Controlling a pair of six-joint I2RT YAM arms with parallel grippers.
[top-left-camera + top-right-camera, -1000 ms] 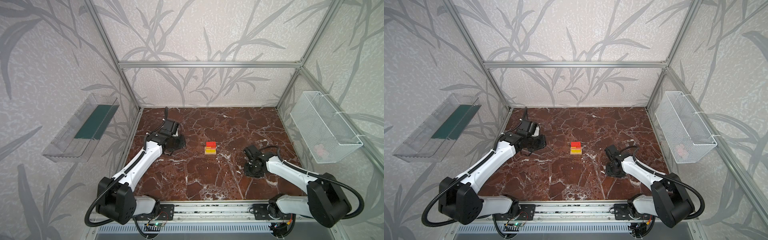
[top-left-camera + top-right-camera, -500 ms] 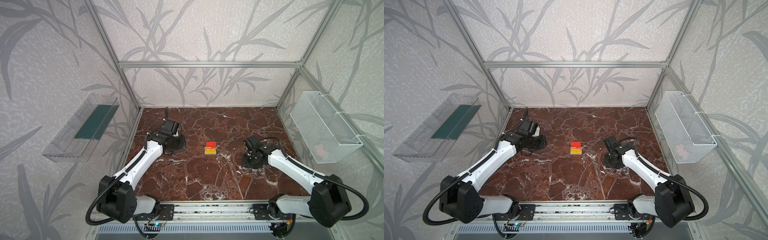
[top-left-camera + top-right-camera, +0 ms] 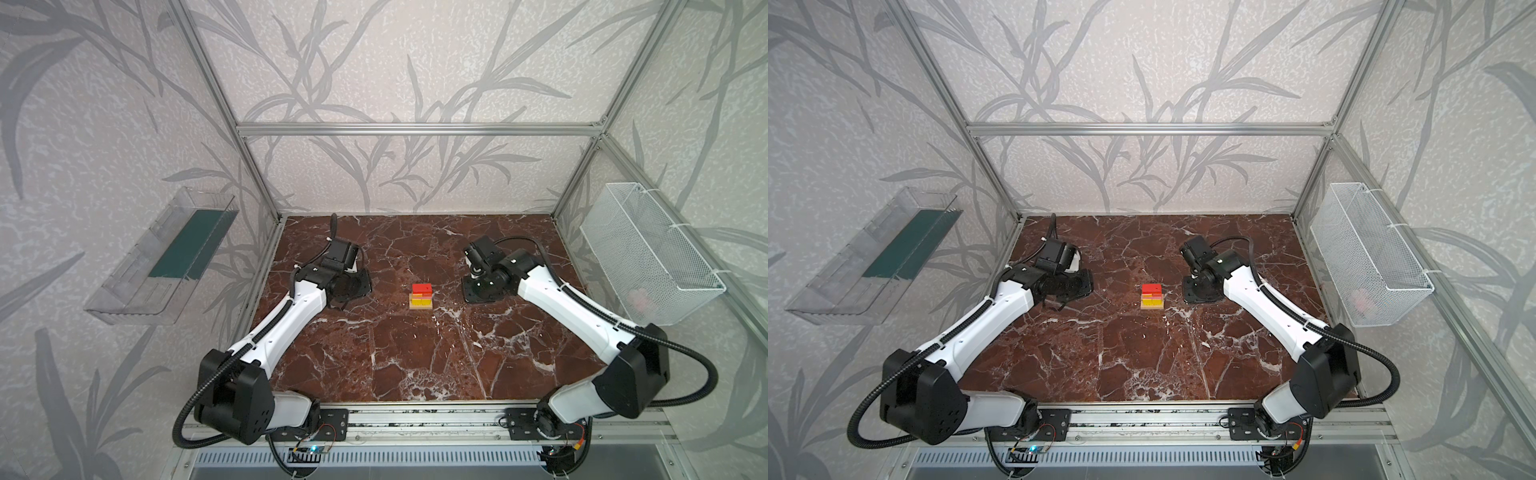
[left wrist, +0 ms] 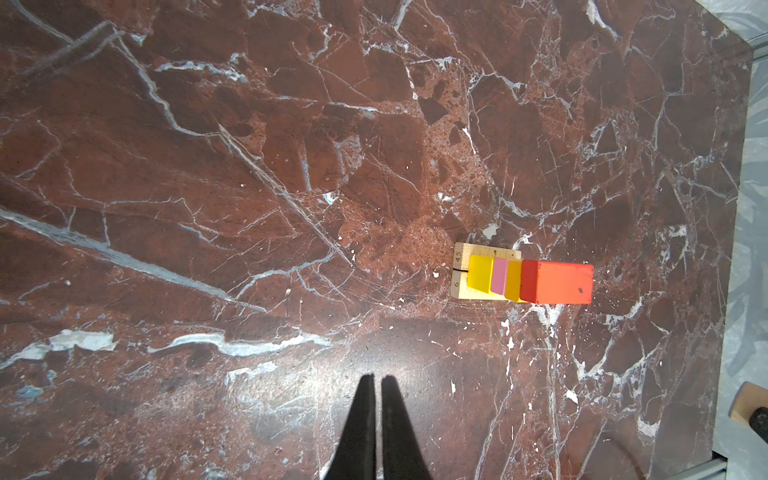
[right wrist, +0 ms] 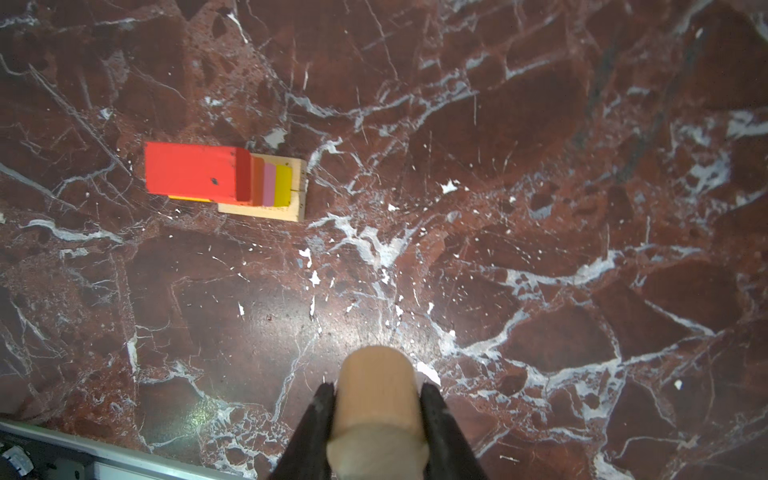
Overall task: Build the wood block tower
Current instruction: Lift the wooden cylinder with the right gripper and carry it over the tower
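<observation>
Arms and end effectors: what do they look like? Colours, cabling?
Same build: the left arm and right arm have white link shells, black joint housings and black corrugated hoses looping at the base joints. The left end effector and right end effector are slim, black and tapered.

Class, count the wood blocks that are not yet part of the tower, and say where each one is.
1. The tan cylinder is clamped in the right claw, right of the tower in both top views. Others may hide under the arms.
</observation>
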